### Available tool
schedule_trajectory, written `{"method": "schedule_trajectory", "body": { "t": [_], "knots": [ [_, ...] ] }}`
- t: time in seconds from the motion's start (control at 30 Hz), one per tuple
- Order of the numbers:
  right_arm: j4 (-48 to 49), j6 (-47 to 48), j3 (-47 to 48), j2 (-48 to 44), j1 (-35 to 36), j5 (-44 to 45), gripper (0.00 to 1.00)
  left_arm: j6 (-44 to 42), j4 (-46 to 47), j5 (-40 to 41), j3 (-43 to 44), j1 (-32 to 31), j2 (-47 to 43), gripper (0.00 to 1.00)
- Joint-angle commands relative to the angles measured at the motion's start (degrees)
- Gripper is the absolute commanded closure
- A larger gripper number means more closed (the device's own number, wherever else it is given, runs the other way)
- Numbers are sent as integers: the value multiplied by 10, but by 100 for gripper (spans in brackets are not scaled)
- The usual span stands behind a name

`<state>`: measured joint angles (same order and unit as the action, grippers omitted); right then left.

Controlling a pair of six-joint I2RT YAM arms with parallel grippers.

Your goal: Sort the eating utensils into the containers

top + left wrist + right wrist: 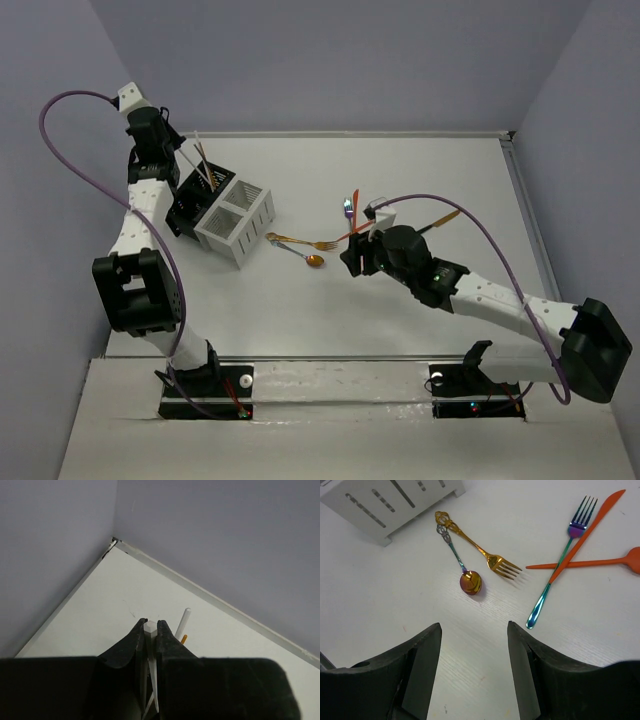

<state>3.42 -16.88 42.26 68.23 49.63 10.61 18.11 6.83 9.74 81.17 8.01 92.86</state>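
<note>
My left gripper (150, 630) is shut on a white stick (150, 626), whose hexagonal end shows between the fingertips. Just past it, a second white stick (183, 621) and an orange tip (184, 639) poke up. The left arm is over the black container (188, 210), where sticks (205, 165) stand upright. The white container (238, 224) sits beside it. My right gripper (475, 626) hangs open above bare table. Ahead of it lie a gold fork (479, 550), a small spoon (468, 580), a blue fork (559, 567), an orange knife (592, 527) and an orange spoon (600, 561).
A raised rim (350, 133) runs along the table's far edge, with grey walls behind and on both sides. Another orange utensil (441, 222) lies beyond the right arm. A purple cable (500, 255) loops over the right arm.
</note>
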Motion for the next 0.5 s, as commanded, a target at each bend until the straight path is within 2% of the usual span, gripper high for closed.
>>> {"method": "schedule_trajectory", "body": {
  "t": [0.0,0.07,0.1,0.17,0.27,0.3,0.4,0.47],
  "knots": [
    [28,0,15,9,6,13,39,-18,73,1,-7,-7,0,80],
    [28,0,14,11,6,14,39,-20,83,3,-19,-12,-3,74],
    [29,0,14,12,6,14,39,-19,91,3,-27,-12,-3,66],
    [30,0,14,12,6,14,39,-18,101,1,-36,-19,-12,57],
    [31,1,13,16,6,23,39,-18,121,1,-48,-31,-26,40],
    [31,2,13,17,6,25,39,-18,122,3,-48,-31,-30,28],
    [27,-3,14,27,0,33,40,-11,124,0,-51,-37,-54,12],
    [20,-6,18,37,-6,36,42,6,129,-9,-61,-43,-81,9]
  ]
}}
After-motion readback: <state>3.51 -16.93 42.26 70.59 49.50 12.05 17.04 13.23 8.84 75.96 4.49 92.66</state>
